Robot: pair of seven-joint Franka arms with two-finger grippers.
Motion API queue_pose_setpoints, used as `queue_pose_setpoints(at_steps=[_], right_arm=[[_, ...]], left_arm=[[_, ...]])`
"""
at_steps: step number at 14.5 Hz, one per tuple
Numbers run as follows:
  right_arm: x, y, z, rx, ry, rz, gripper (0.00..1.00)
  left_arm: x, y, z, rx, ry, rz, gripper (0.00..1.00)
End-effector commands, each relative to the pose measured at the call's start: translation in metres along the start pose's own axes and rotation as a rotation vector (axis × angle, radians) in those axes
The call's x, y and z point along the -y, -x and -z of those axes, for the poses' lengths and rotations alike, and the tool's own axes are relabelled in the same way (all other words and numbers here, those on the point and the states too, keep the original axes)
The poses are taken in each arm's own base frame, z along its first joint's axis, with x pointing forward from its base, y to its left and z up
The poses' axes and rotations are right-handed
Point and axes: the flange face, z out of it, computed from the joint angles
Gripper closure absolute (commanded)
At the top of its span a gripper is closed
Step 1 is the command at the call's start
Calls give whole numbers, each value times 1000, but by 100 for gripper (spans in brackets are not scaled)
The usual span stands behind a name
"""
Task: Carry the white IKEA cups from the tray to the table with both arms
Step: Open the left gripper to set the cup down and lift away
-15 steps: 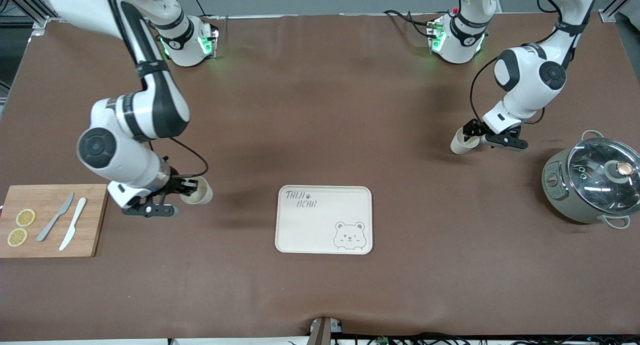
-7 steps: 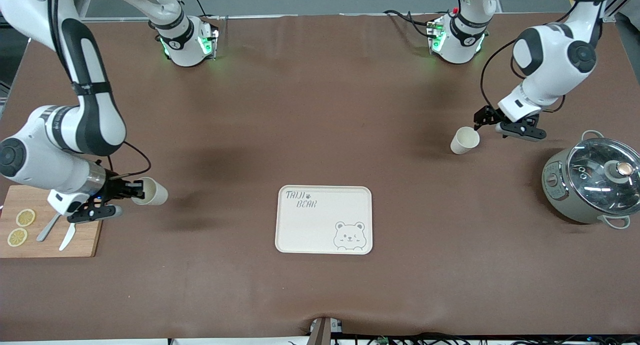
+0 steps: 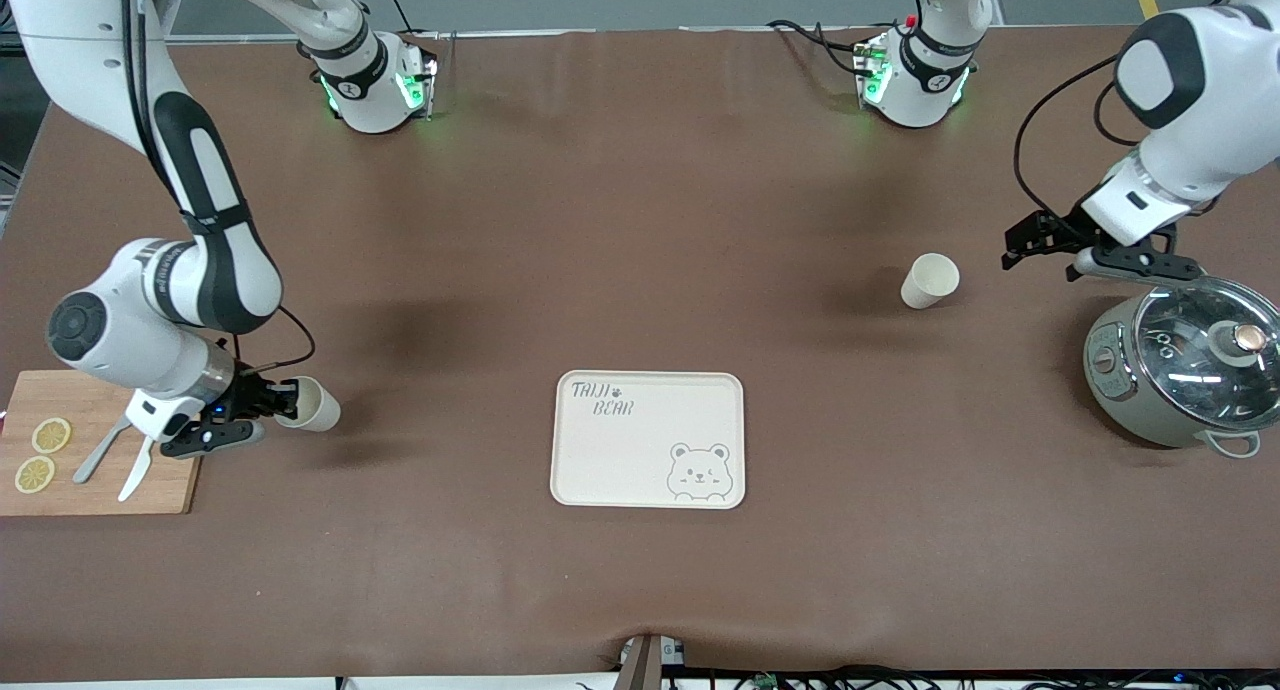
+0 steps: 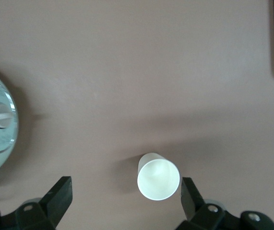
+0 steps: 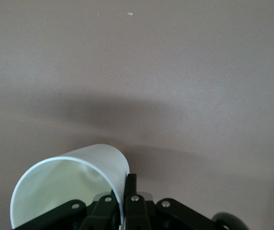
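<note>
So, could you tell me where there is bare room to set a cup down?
Free: the tray, and the brown table from it up to the bases. Crowded: the cutting board by the right gripper holding a cup; the pot under the open left gripper.

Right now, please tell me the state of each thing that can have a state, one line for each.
Left gripper: open, holds nothing, in the air beside the pot.
Right gripper: fingers shut on the rim of a cup.
Cup by the left arm: upright on the table, released.
Cup in the right gripper: gripped by its rim, beside the cutting board.
Tray: flat, nothing on it.
Pot: glass lid on.
</note>
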Motion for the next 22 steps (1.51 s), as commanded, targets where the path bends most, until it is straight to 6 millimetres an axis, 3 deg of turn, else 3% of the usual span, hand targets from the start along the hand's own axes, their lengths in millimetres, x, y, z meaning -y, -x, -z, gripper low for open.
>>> queue_pose_setpoints(at_steps=[1, 4, 7, 8, 12, 16, 17, 18, 19, 20, 22], right_arm=[[3, 2, -6, -23, -7, 9, 100], [3, 1, -11, -30, 0, 9, 100], [3, 1, -19, -42, 7, 10, 100], [3, 1, -21, -43, 8, 11, 100], [6, 0, -26, -50, 7, 14, 100], [7, -1, -27, -49, 7, 15, 97], [8, -1, -26, -50, 7, 15, 65], [8, -2, -26, -52, 7, 13, 44], [8, -2, -25, -50, 6, 12, 7], [8, -2, -25, -50, 6, 12, 0], [8, -3, -24, -51, 5, 14, 0]], left_arm=[[-6, -37, 24, 22, -11, 45, 0], [-11, -71, 53, -10, 2, 85, 0], [-17, -89, 88, -4, -23, 41, 0], [-31, -94, 97, -2, -47, 5, 0], [-80, -99, 115, 7, -48, 34, 0], [-93, -97, 130, 20, -46, 63, 0], [-97, -96, 131, 22, -48, 56, 0], [-99, -97, 133, 18, -47, 53, 0], [-103, -96, 133, 18, -45, 45, 0], [-107, -96, 135, 14, -46, 37, 0], [-110, -96, 138, 9, -47, 19, 0]])
